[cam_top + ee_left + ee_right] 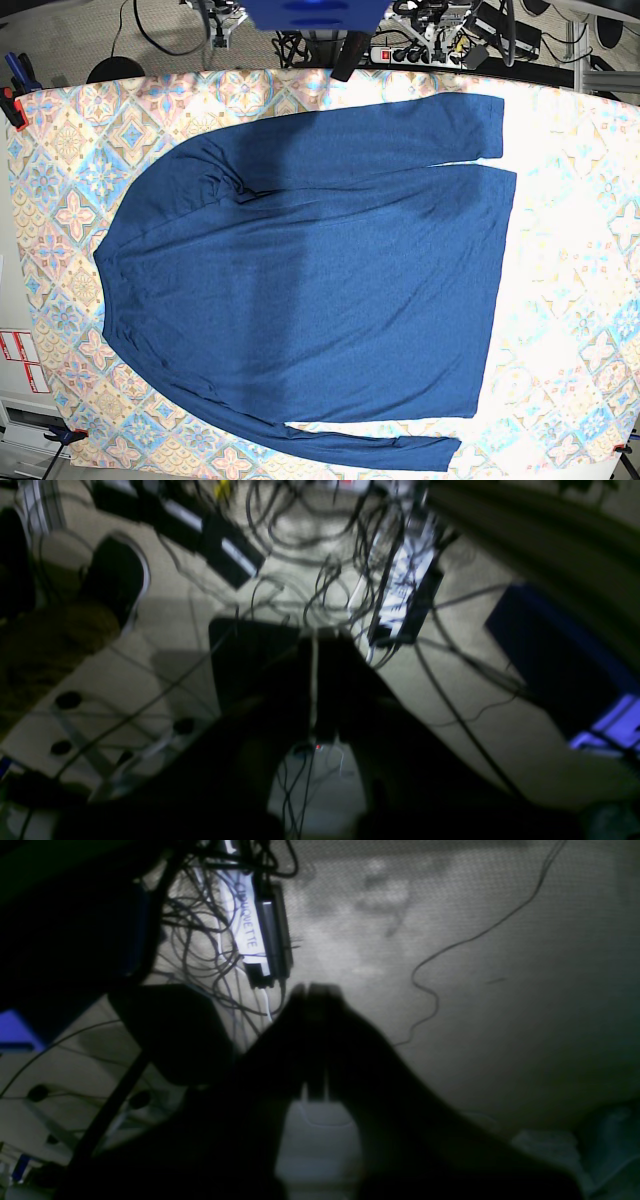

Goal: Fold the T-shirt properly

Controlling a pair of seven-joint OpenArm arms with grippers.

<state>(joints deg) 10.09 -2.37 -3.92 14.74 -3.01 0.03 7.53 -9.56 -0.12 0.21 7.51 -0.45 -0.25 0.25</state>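
The T-shirt (320,280) is a plain navy long-sleeved shirt lying flat and spread out on the table, seen in the base view. Its neck points left and its hem right. One sleeve (400,125) runs along the top edge, the other (380,448) along the bottom. Both grippers appear in the base view. In the left wrist view my left gripper (316,635) is shut with nothing in it, above a floor strewn with cables. In the right wrist view my right gripper (312,989) is also shut and empty, above the floor.
A patterned cloth (560,250) covers the table. A blue block (310,15) stands at the table's far edge. A power strip (250,930) and tangled cables (320,575) lie on the floor behind the table. Clamps (12,100) hold the cloth's left side.
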